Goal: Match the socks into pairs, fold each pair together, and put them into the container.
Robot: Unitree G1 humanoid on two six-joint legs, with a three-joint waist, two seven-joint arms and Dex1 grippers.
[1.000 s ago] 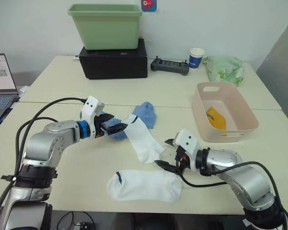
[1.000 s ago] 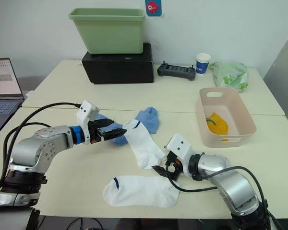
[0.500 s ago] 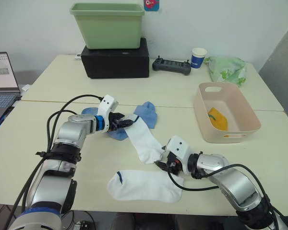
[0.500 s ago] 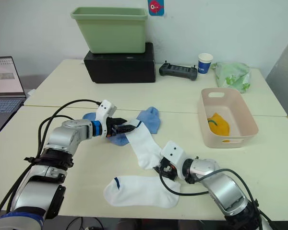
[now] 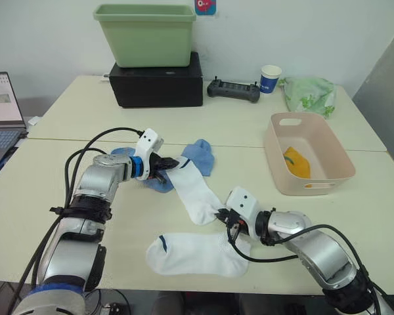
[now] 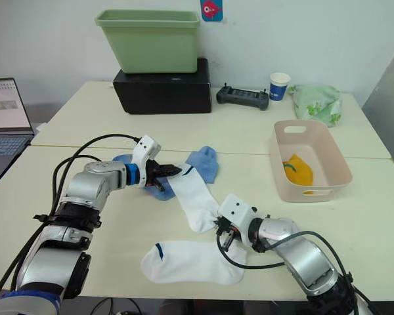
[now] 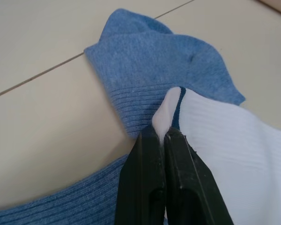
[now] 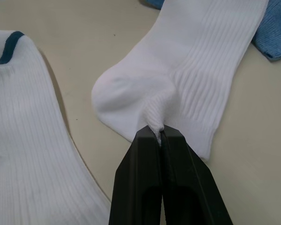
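From the head camera: the right gripper (image 5: 224,216) has slid in from half a second ago and now nips the upper white sock (image 5: 196,191) at its toe; the left gripper (image 5: 169,164) holds the cuff at ten o'clock. Releasing the toe looks next.

Left wrist: fingers pinched on that cuff over the blue socks (image 7: 145,61).

Right wrist: fingers clamp toe fabric; second white sock (image 8: 23,140) beside.

The pink tub (image 5: 315,180) lies at three o'clock, bare table (image 5: 249,141) between.

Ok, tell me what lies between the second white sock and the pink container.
In the left eye view, only bare tabletop and the right gripper lie between the white sock and the container.
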